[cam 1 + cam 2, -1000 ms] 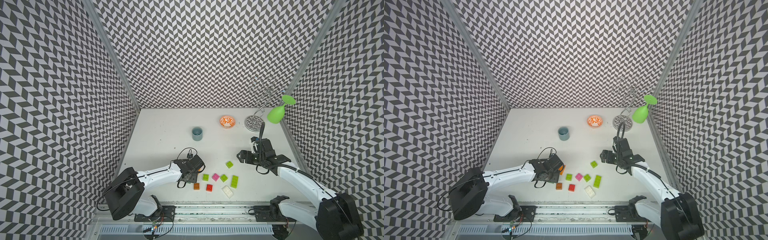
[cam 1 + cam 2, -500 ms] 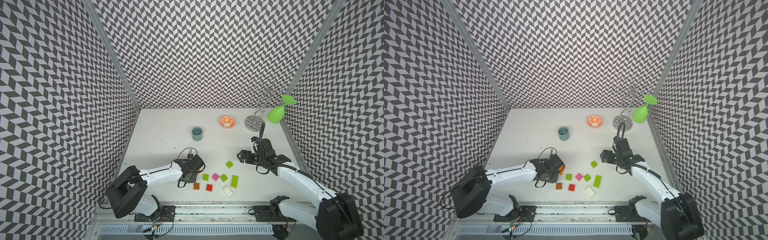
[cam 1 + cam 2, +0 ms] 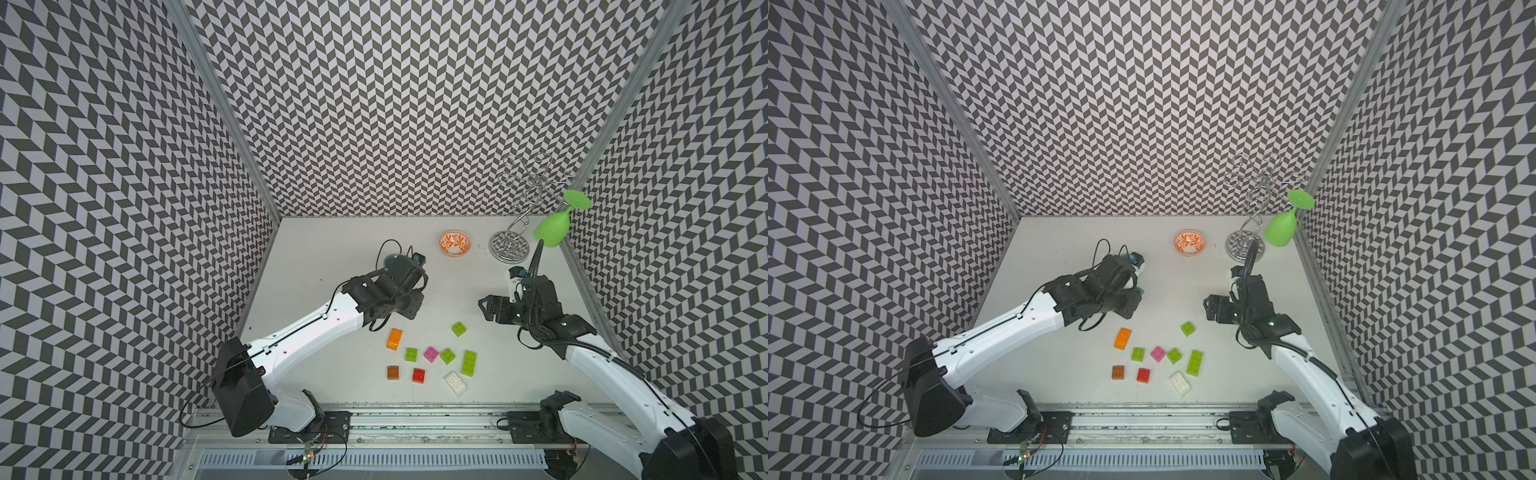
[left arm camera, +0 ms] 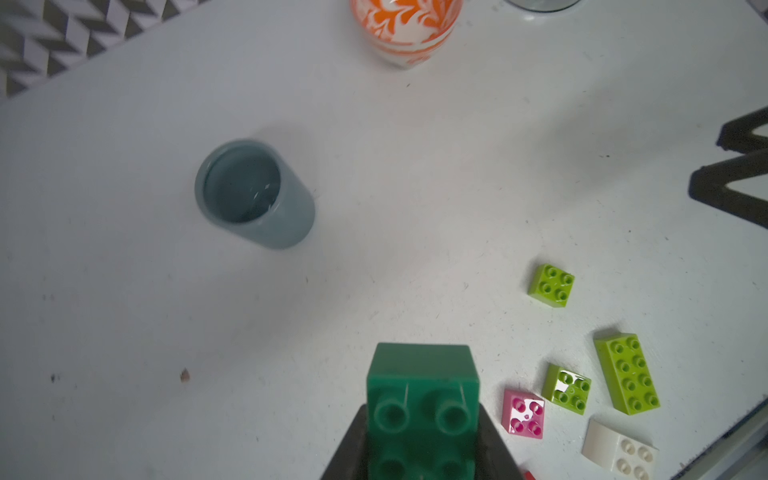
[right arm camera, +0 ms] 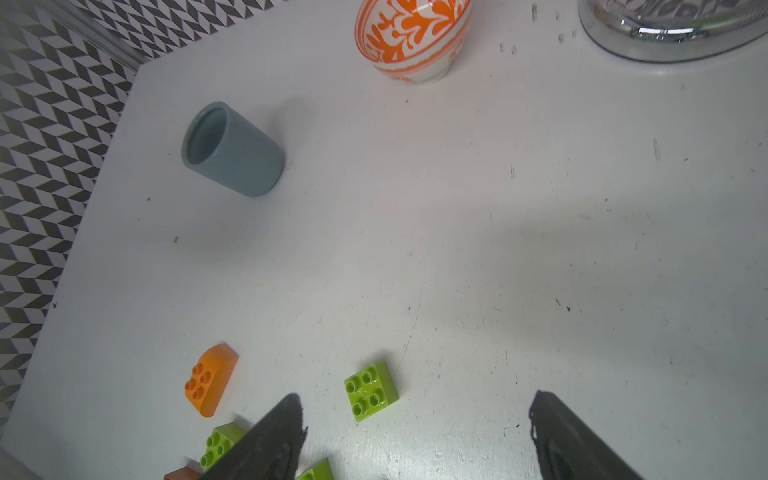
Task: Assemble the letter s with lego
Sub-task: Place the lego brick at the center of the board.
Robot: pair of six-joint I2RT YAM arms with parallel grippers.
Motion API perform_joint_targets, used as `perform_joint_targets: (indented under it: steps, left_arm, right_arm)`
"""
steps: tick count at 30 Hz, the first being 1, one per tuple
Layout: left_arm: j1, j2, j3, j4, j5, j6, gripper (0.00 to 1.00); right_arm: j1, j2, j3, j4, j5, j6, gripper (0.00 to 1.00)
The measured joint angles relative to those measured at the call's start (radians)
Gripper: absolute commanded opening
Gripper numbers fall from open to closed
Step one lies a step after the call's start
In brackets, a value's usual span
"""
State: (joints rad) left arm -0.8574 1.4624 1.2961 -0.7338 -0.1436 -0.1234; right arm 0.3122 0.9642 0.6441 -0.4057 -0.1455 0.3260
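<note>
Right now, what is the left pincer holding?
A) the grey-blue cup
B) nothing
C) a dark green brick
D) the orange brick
C: in the left wrist view the left pincer is closed on a dark green brick, with a black finger on either side of it.

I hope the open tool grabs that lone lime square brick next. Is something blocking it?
Nothing visible does. In the right wrist view the lime brick lies near the open right tool, with only bare table between them. The orange brick and the cup sit farther off.
</note>
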Motion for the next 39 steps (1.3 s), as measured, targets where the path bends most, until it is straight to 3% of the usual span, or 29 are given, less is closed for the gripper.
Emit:
perform_joint_targets:
  steps: [6, 14, 21, 30, 39]
  left_arm:
    - [0.004, 0.21, 0.066, 0.055, 0.055, 0.398, 0.07]
    - [0.045, 0.415, 0.077, 0.041, 0.07, 0.7, 0.03]
    - [0.059, 0.43, 0.076, 0.061, 0.114, 0.832, 0.07]
    - [0.059, 0.482, 0.077, 0.075, 0.145, 0.903, 0.16]
    - [0.06, 0.509, 0.079, 0.075, 0.145, 0.94, 0.34]
  right_arm:
    - [0.0, -0.151, -0.04, 0.07, 0.008, -0.054, 0.83]
    - [0.0, -0.353, -0.173, 0.169, 0.022, -0.1, 0.83]
    - [0.0, -0.356, -0.186, 0.208, 0.016, -0.117, 0.83]
    - [0.0, -0.342, -0.189, 0.236, -0.008, -0.117, 0.82]
    - [0.0, -0.316, -0.201, 0.255, -0.019, -0.116, 0.81]
